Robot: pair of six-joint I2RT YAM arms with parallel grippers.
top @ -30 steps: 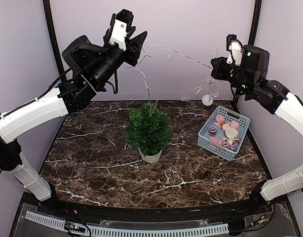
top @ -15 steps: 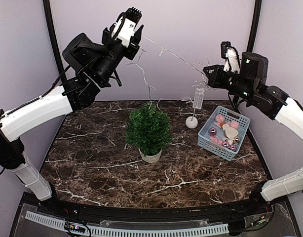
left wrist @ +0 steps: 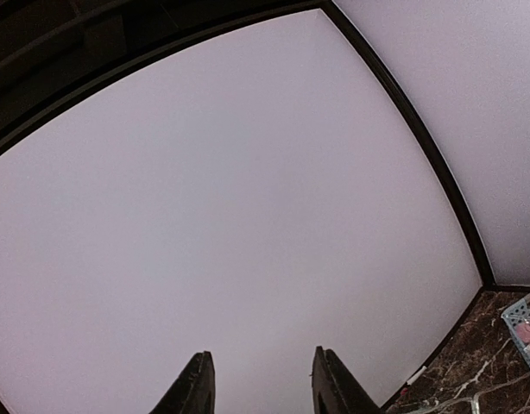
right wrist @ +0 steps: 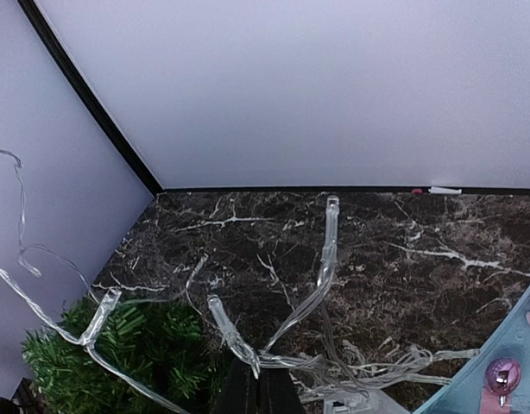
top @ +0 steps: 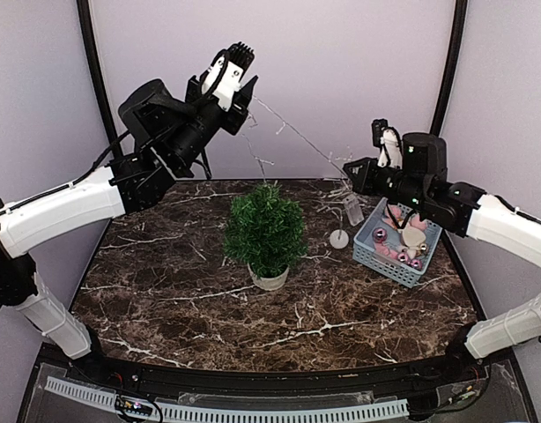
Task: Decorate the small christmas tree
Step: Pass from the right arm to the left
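The small christmas tree (top: 265, 231) stands mid-table in a pale pot (top: 269, 280); its left part shows in the right wrist view (right wrist: 118, 354). A clear light string (top: 297, 139) spans the air from beside my left wrist to my right gripper (top: 348, 169). My right gripper (right wrist: 259, 379) is shut on the string's bunched wires (right wrist: 334, 362), right of the tree top. A clear box (top: 354, 210) and a white ball (top: 339, 239) dangle below it. My left gripper (top: 241, 48) is raised high, jaws apart and empty (left wrist: 261, 354), pointing at the back wall.
A blue basket (top: 432, 218) with pink and white ornaments sits at the right, just under my right arm; its corner and a pink bauble (right wrist: 503, 373) show in the right wrist view. Black frame posts stand at the back corners.
My right gripper has come down and left toward the tree with the string, lowering the box and ball beside the basket. My left gripper has shifted slightly right and lower.
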